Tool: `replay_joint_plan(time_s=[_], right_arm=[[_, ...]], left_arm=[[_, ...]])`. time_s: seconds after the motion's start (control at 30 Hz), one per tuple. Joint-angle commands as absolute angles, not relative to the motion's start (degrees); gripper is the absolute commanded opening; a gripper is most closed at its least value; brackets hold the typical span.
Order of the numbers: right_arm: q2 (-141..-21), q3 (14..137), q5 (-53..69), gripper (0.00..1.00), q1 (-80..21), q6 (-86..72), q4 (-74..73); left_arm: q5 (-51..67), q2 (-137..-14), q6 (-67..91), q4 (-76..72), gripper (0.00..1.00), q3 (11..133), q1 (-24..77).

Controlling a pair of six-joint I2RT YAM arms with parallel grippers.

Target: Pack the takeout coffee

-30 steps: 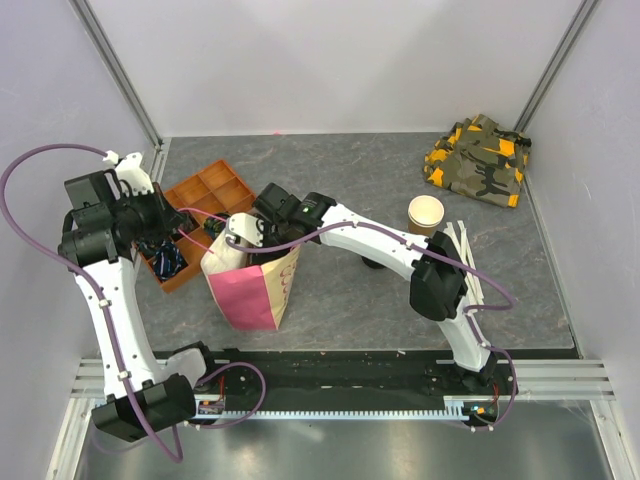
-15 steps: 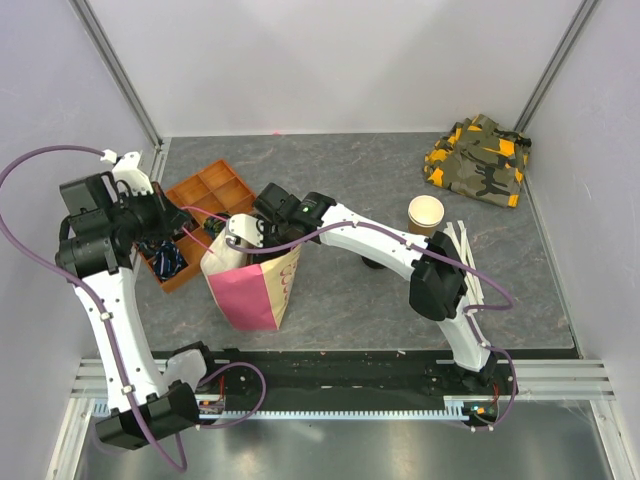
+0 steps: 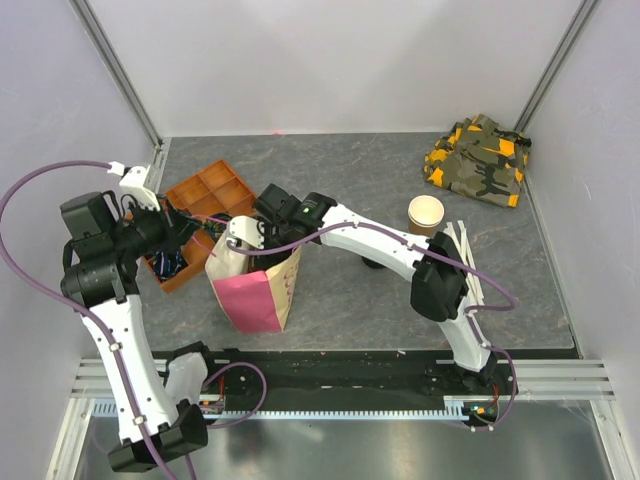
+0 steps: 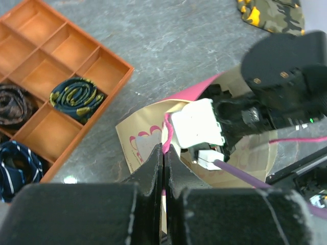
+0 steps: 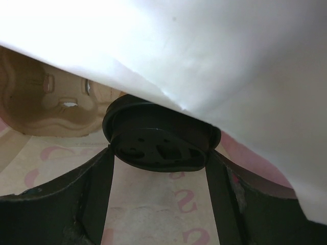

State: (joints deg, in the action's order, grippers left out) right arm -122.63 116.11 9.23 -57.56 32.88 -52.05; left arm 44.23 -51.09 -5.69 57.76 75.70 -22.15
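Left arm (image 3: 108, 300) has shifted, left gripper (image 4: 164, 149) pinching the bag (image 4: 139, 139) handle; right gripper (image 5: 158, 155) clasps the black-lidded takeout coffee (image 5: 158, 133).

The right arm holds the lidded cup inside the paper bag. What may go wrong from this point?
1. The left gripper pinches only the handle of the pink bag; it may slip or tear, closing the mouth.
2. The takeout coffee sits in the right gripper under a paper fold; it may catch or tip on release.

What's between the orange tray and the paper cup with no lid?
In the top view: the pink-and-tan paper bag, with the white right arm reaching into its top.
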Motion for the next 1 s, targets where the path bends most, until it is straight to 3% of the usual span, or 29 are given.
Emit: replay_joint_plan(time_s=[0.0, 0.43, 0.63, 0.73, 0.8, 0.97], right_arm=[[-118.14, 110.93, 7.03, 0.18, -57.04, 31.73, -51.34], [-108.9, 93.09, 6.42, 0.17, -56.78, 40.69, -46.14], [-106.61, 91.14, 6.77, 0.16, -56.69, 46.3, -50.43], [-106.17, 91.14, 7.64, 0.16, -55.99, 51.13, -53.95], [-106.17, 91.41, 7.91, 0.16, -55.72, 53.86, -56.06], [-106.17, 93.51, 8.17, 0.16, -55.55, 61.25, -60.11]], left_arm=[[49.04, -47.9, -9.32, 52.91, 0.02, 75.06, -22.68], [66.26, -36.31, -17.22, 49.48, 0.02, 69.61, -22.59], [66.53, -34.8, -21.6, 55.36, 0.07, 68.73, -22.59], [67.5, -34.54, -24.42, 59.58, 0.18, 68.91, -22.59], [68.02, -34.19, -25.57, 60.81, 0.2, 68.29, -22.59], [67.07, -33.84, -29.97, 65.3, 0.67, 68.12, -22.59]])
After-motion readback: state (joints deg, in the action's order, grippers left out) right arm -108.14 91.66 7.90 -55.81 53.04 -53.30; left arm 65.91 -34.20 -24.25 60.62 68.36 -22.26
